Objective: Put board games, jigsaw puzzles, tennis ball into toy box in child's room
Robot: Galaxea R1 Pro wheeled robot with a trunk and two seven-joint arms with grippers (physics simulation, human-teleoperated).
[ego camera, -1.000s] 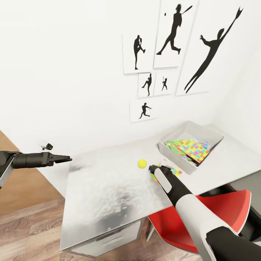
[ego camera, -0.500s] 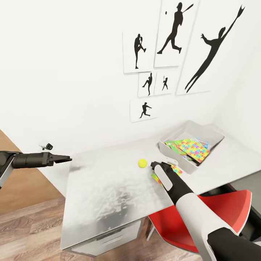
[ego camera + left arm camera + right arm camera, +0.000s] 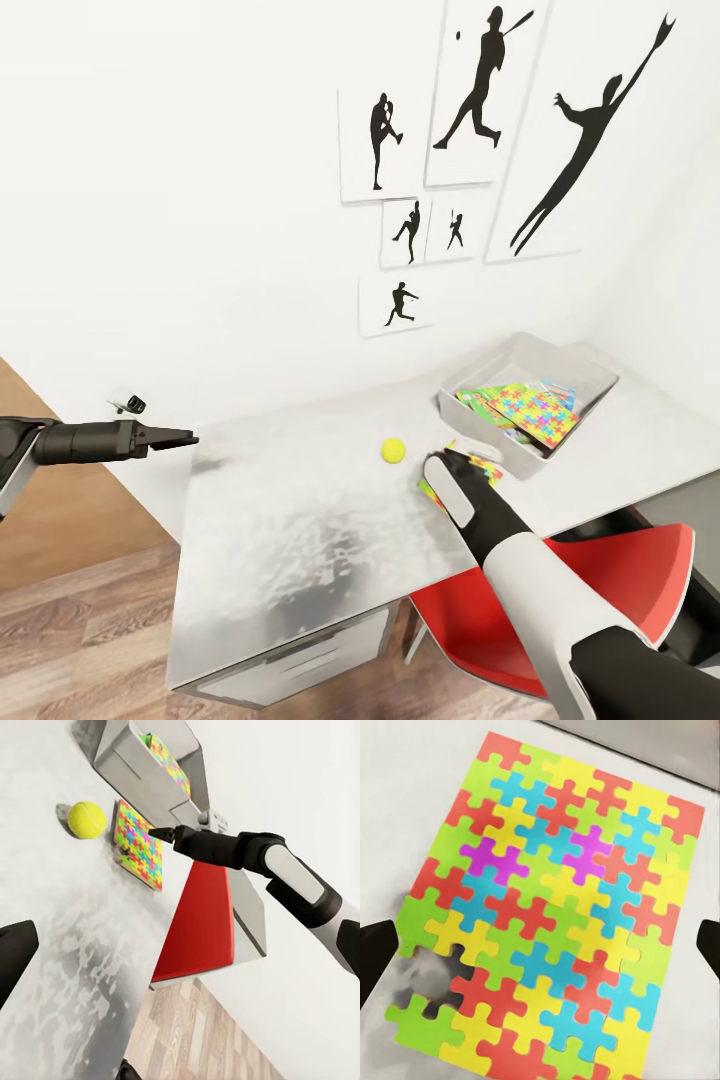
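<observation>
A colourful jigsaw puzzle [image 3: 562, 915] lies flat on the grey table [image 3: 300, 500], just in front of the toy box [image 3: 480, 435]. My right gripper [image 3: 458, 466] hovers right above it, open, one dark finger [image 3: 375, 945] on each side and nothing held. The arm hides most of the puzzle [image 3: 488, 470] in the head view. A yellow tennis ball [image 3: 392, 451] rests left of the puzzle [image 3: 139, 844]. Inside the box lie another jigsaw and flat colourful boxes [image 3: 530, 412]. My left gripper [image 3: 180, 437] hangs open off the table's left end, empty.
A red chair [image 3: 640, 570] is tucked under the table's front edge, below my right arm. Drawers [image 3: 300, 660] sit beneath the table. The table backs onto a white wall with sports silhouettes [image 3: 480, 90]. Wood floor [image 3: 80, 620] lies to the left.
My right gripper has edged slightly right, toward the toy box, staying over the puzzle. The left arm, ball and box have not moved.
</observation>
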